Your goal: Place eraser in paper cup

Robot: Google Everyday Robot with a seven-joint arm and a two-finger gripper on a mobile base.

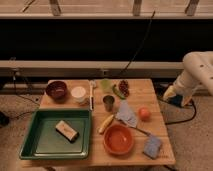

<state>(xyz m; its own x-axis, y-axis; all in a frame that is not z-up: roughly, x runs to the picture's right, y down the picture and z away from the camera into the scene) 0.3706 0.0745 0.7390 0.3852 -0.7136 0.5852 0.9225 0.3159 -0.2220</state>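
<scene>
My claw [178, 97] hangs off table [156, 127] right edge, jaws apart. Eraser [67, 130] flat in green tray [31, 146], near left. Paper cup [79, 93] beyond tray, upright.

Beige eraser [66, 130] — white cup [78, 93]

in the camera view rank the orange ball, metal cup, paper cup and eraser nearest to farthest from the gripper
The gripper sits beyond the table's right edge.
1. orange ball, right side
2. metal cup, middle
3. paper cup, back left
4. eraser, left tray
</scene>
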